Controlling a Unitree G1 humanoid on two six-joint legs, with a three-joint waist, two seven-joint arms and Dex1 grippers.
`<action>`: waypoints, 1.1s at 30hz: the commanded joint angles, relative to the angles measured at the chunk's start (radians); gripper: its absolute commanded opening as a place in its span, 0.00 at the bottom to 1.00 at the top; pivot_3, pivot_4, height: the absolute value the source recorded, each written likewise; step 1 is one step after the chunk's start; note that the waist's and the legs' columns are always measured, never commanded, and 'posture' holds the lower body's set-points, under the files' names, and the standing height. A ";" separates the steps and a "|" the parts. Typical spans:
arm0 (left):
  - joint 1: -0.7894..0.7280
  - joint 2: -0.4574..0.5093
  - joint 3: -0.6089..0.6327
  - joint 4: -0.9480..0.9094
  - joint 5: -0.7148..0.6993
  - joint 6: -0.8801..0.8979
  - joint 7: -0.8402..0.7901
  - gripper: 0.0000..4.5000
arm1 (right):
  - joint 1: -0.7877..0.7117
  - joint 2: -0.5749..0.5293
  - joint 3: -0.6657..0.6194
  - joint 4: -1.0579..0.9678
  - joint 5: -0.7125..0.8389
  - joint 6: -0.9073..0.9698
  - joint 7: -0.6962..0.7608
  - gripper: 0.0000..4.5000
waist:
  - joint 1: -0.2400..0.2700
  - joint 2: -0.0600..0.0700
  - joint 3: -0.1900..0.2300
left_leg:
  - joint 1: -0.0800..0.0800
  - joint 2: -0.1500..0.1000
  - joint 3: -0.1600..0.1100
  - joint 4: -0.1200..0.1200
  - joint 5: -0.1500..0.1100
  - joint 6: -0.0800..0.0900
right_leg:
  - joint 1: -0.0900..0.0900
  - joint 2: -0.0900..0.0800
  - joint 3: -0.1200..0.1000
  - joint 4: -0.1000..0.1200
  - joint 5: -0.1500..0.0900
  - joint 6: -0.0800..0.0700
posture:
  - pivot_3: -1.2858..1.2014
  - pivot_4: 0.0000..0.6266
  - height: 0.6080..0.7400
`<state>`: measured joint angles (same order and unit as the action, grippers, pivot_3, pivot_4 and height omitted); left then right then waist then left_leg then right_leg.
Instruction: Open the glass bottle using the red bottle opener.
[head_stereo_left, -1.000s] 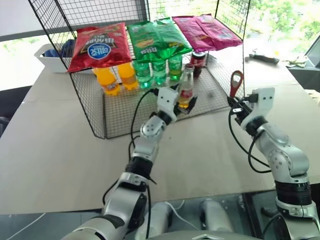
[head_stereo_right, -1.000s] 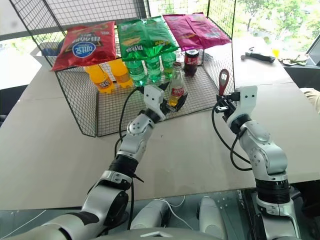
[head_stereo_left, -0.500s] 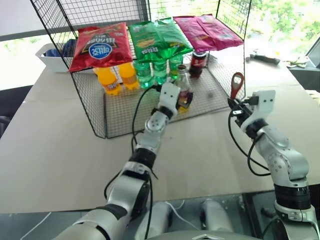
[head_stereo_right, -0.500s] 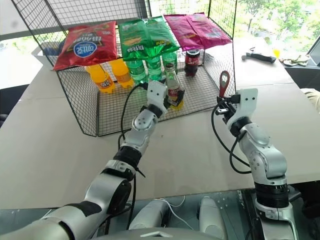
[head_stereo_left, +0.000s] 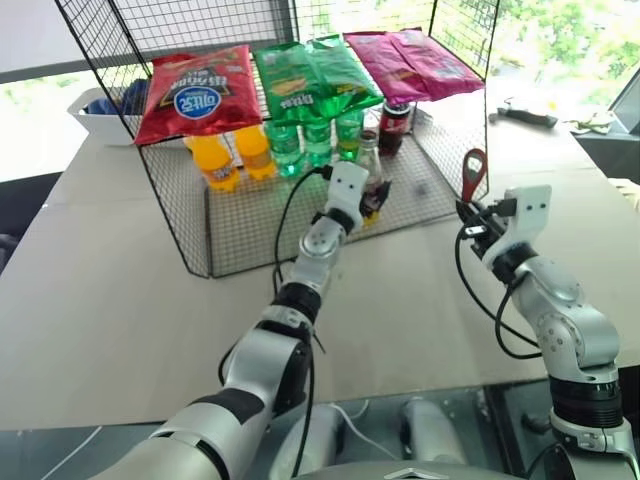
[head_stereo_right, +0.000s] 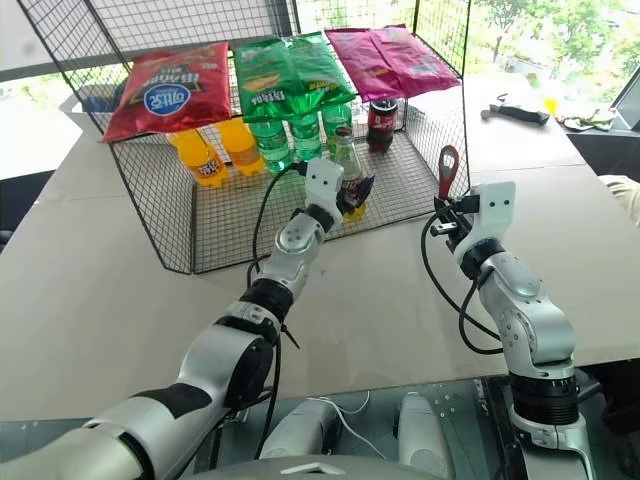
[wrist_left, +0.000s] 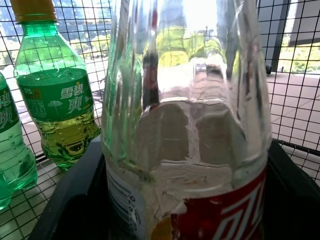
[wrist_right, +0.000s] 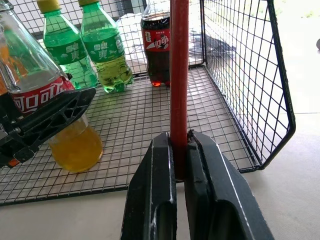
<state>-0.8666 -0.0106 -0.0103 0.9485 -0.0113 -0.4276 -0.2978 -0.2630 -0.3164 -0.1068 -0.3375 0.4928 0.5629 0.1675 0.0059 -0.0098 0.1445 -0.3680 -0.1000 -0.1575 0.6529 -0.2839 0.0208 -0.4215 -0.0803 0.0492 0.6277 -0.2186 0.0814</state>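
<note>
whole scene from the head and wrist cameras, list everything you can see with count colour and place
glass bottle: 1, clear with yellow liquid and red label, on the rack floor between the left gripper's fingers
bottle opener: 1, red, upright in the right gripper
wire rack: 1, black, on the table
chip bags: 3, red, green, magenta, on the rack's shelf
orange bottles: 2, under the red bag
green bottles: 3, under the green bag
cola bottle: 1, dark, rack's back right
table: 1, beige
left gripper: around the glass bottle
right gripper: shut on the bottle opener
</note>
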 joint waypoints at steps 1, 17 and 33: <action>0.081 0.009 -0.028 -0.205 -0.044 0.038 -0.112 0.62 | -0.006 -0.010 -0.019 -0.044 -0.010 -0.012 0.014 0.00 | -0.006 0.000 0.000 | 0.000 0.000 0.000 0.000 0.000 0.000 | 0.000 0.000 0.000 0.000 0.000 0.000 | 0.52 0.24 1.00; 0.618 0.265 -0.194 -1.144 -0.177 0.582 -0.365 0.62 | -0.123 -0.150 0.147 -0.066 -0.196 -0.091 0.172 0.00 | -0.018 0.000 0.000 | -0.001 0.001 0.006 0.001 0.000 0.000 | -0.006 0.001 0.006 0.008 0.000 0.000 | 0.52 0.24 1.00; 0.663 0.241 -0.158 -1.129 -0.188 0.401 -0.353 0.99 | -0.121 -0.122 0.231 -0.085 -0.328 -0.155 0.218 0.00 | -0.016 0.000 -0.001 | -0.002 0.001 0.008 0.001 0.000 0.000 | -0.006 0.001 0.007 0.006 0.000 0.000 | 0.52 0.24 1.00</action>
<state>-0.2055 0.2349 -0.1846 -0.1558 -0.2059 0.0133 -0.6662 -0.3793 -0.4411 0.1347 -0.3768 0.1707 0.4314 0.3812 -0.0104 -0.0097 0.1439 -0.3695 -0.0984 -0.1499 0.6537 -0.2839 0.0205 -0.4278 -0.0797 0.0562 0.6345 -0.2186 0.0813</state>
